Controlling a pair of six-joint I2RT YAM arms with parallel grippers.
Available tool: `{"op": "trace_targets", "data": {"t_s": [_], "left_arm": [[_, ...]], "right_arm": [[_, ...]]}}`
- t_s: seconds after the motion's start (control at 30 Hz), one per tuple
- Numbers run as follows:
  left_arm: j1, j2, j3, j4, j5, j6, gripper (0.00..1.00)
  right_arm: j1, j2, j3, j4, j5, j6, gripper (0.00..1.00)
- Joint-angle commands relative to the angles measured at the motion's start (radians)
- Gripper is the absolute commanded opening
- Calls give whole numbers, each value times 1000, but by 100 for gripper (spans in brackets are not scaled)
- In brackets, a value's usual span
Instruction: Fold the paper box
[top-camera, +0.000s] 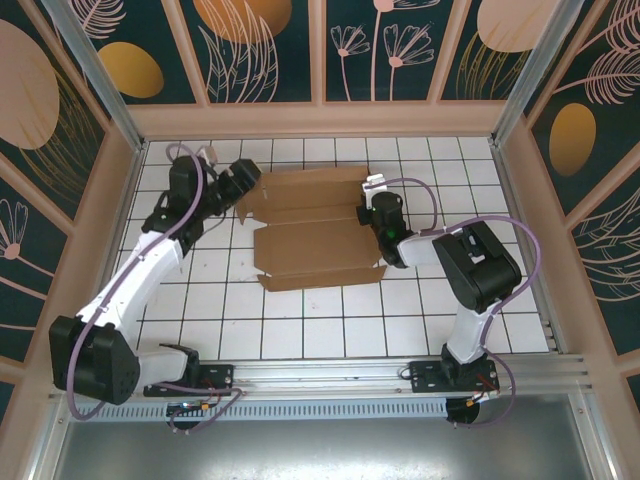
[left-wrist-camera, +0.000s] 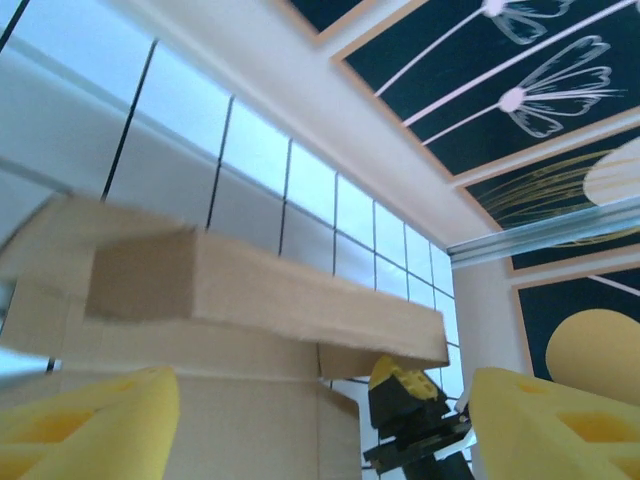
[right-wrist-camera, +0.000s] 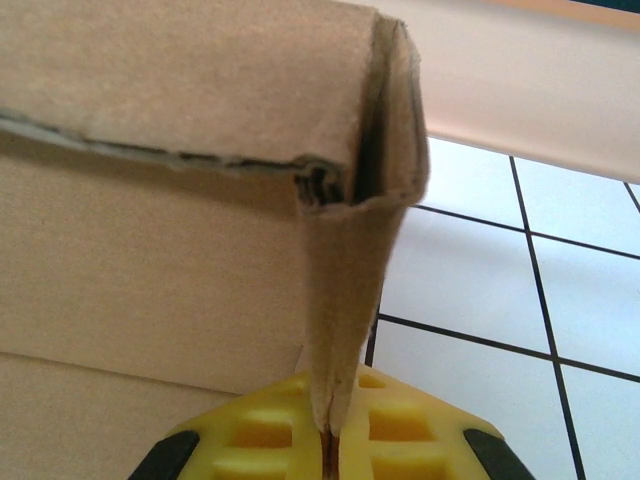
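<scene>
The paper box (top-camera: 312, 232) is a brown cardboard sheet lying partly folded in the middle of the white tiled floor. My left gripper (top-camera: 243, 186) is at its far left corner. In the left wrist view this gripper (left-wrist-camera: 320, 440) stands open, its yellow fingers (left-wrist-camera: 90, 425) wide apart, and a raised cardboard flap (left-wrist-camera: 270, 290) crosses in front of them. My right gripper (top-camera: 372, 212) is at the box's right edge. In the right wrist view this gripper (right-wrist-camera: 330, 445) is shut on a thin upright flap of the box (right-wrist-camera: 350, 290), pinched between the yellow pads (right-wrist-camera: 250, 440).
Wooden walls (top-camera: 320, 120) with dark floral panels enclose the floor on three sides. An aluminium rail (top-camera: 330, 375) carrying the arm bases runs along the near edge. Bare white tiles (top-camera: 320, 330) lie between the box and the rail.
</scene>
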Motion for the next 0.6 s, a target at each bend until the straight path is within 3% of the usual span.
{"op": "trace_targets", "data": {"t_s": [0.0, 0.17, 0.33, 0.47, 0.57], "left_arm": [[14, 103, 46, -53, 84, 85, 71], [14, 232, 100, -46, 112, 87, 70], [14, 284, 101, -14, 90, 93, 77], [18, 326, 117, -13, 54, 109, 77], [19, 343, 95, 57, 94, 91, 74]], "right_arm": [[-5, -29, -13, -5, -17, 19, 9], [-5, -28, 0, -24, -29, 26, 9], [-2, -30, 9, -42, -41, 25, 10], [0, -36, 7, -48, -50, 30, 10], [1, -36, 10, -58, -65, 33, 10]]}}
